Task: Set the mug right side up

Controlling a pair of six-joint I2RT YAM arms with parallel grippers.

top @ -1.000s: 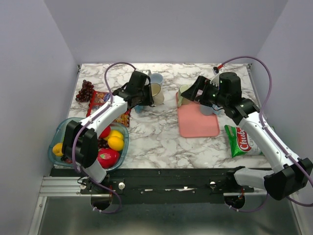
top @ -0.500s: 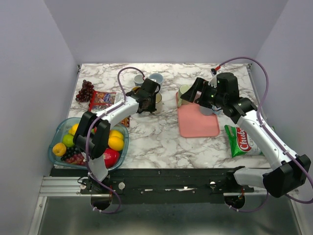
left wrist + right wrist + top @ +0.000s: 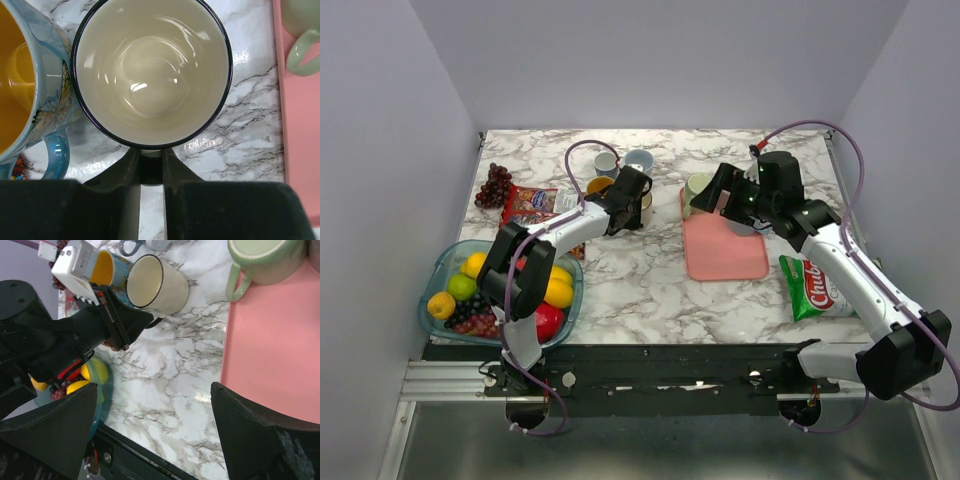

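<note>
A cream mug with a dark rim (image 3: 150, 75) stands mouth up on the marble table, its inside showing. It also shows in the right wrist view (image 3: 157, 282), and in the top view it is mostly hidden under my left gripper (image 3: 628, 200). My left gripper (image 3: 150, 170) is shut on the mug's handle at the near rim. My right gripper (image 3: 715, 190) is open and empty, held above the pink mat (image 3: 725, 250); its jaws stand wide apart in the right wrist view (image 3: 155, 425).
A blue mug with a yellow inside (image 3: 20, 85) touches the cream mug's left side. A pale green mug (image 3: 697, 187) stands at the mat's far left corner. Two more mugs (image 3: 625, 160) stand behind. A fruit bowl (image 3: 432, 285), candy bag (image 3: 525, 205), grapes (image 3: 495, 185) and chips bag (image 3: 815, 285) lie around.
My left wrist has come down with the cream mug, turning slightly. My right arm has come down slightly.
</note>
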